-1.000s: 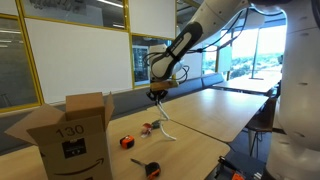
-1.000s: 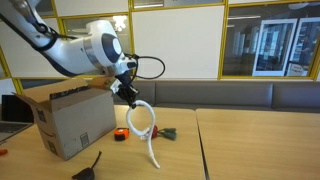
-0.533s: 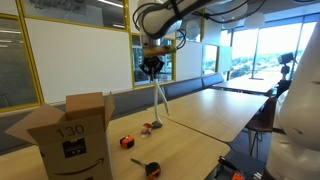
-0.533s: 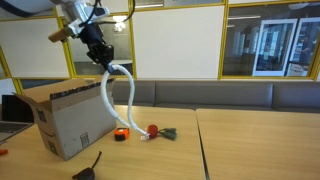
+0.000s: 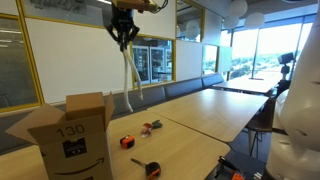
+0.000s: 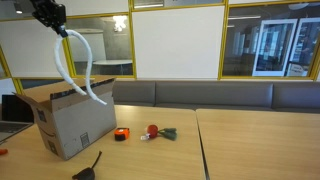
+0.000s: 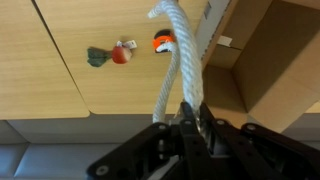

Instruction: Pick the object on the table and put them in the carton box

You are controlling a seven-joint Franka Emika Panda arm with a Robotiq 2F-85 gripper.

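Observation:
My gripper (image 5: 124, 36) (image 6: 54, 26) (image 7: 186, 112) is shut on a thick white rope (image 5: 126, 75) (image 6: 78, 68) (image 7: 177, 62) and holds it high in the air. The rope hangs down in a loop above and beside the open carton box (image 5: 72, 132) (image 6: 70, 118) (image 7: 262, 55). On the wooden table (image 5: 190, 120) (image 6: 200, 150) lie a small orange object (image 5: 127, 142) (image 6: 120, 133) (image 7: 162, 42), a red-and-green object (image 5: 149, 126) (image 6: 156, 131) (image 7: 112, 55) and a black object (image 5: 148, 167) (image 6: 88, 165).
A second table (image 6: 265, 140) stands beside the first. A cushioned bench (image 6: 200, 94) runs along the glass wall behind. A laptop (image 6: 12, 110) sits beside the box.
My gripper has risen and swung toward the box, carrying the rope from above the table's small objects to above and beside the box.

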